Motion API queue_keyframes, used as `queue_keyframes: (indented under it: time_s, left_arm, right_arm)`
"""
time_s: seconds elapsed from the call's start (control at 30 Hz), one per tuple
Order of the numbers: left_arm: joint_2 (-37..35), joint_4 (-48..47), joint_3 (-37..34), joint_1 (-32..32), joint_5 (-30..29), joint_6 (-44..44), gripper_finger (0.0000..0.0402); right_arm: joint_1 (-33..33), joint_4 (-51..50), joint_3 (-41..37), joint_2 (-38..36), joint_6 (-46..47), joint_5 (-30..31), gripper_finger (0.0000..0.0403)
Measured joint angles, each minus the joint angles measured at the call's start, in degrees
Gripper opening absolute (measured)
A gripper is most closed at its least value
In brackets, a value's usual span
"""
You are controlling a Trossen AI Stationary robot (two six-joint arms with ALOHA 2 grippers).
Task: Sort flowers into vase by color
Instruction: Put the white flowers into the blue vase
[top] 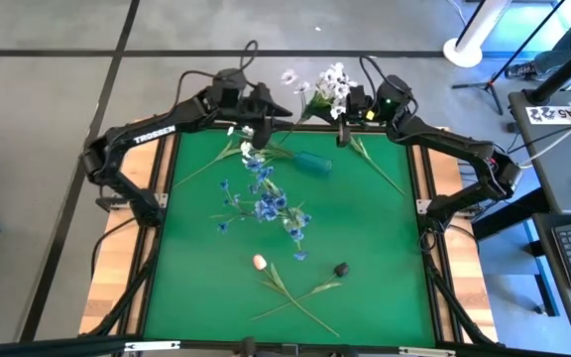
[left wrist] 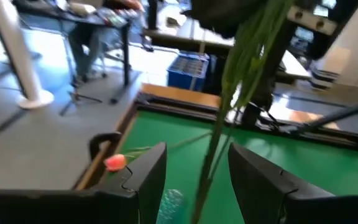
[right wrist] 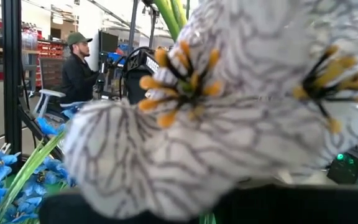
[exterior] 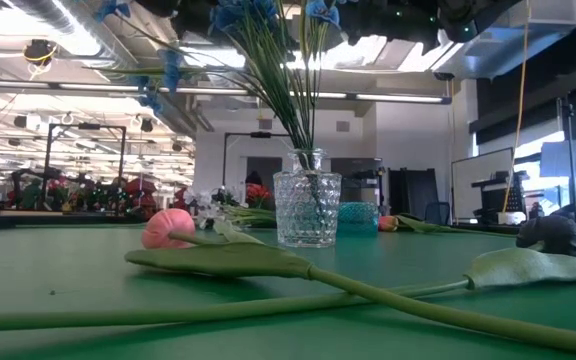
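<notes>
My right gripper [top: 343, 109] is raised at the table's far edge and shut on a spray of white flowers [top: 327, 85]. Its green stems [left wrist: 229, 93] hang slanting down between the open fingers of my left gripper [left wrist: 197, 149], which stand on either side without visibly touching them. Blue flowers [top: 266, 198] stand in a clear glass vase [exterior: 307, 210] mid-table. A pink tulip [top: 259, 262] and a dark bud [top: 341, 269] lie on the near part of the green table [top: 385, 258] with their stems crossed. My right gripper holds the white spray by its stems close under the blossoms [top: 317, 99]. A big white blossom [right wrist: 216, 118] hides the fingers in its own wrist view. The spray is lifted clear of the table, blossoms up and stems hanging below.
A teal vase [top: 313, 164] lies on its side at the far middle. Loose green stems lie at the far left [top: 216, 159] and far right [top: 377, 164]. Another pink tulip [left wrist: 115, 162] lies by the table's frame. A person [right wrist: 79, 68] sits in the room beyond.
</notes>
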Motion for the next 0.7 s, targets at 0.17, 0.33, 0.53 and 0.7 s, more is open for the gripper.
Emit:
queue_keyframes:
  time_s: [0.17, 0.33, 0.53, 0.7]
  left_arm:
    - [1.9, -0.3, 0.1, -0.5, 1.2, 0.1, 0.0168]
    - [1.9, -2.3, 0.1, -0.9, 1.0, 1.2, 0.0168]
    - [2.6, -2.3, 0.2, -2.2, 0.9, 1.5, 0.0168]
    - [3.3, -3.1, 0.1, -3.2, -2.7, 2.1, 0.0163]
  right_arm:
    - [0.0, -0.8, 0.0, 0.0, 0.0, 0.0, 0.0007]
    - [0.0, -0.8, 0.0, 0.0, -0.1, 0.0, 0.0007]
    - [0.0, -0.1, 0.0, 0.0, -0.1, 0.0, 0.0007]
    - [0.0, 0.9, 0.0, 0.0, 1.0, 0.0, 0.0007]
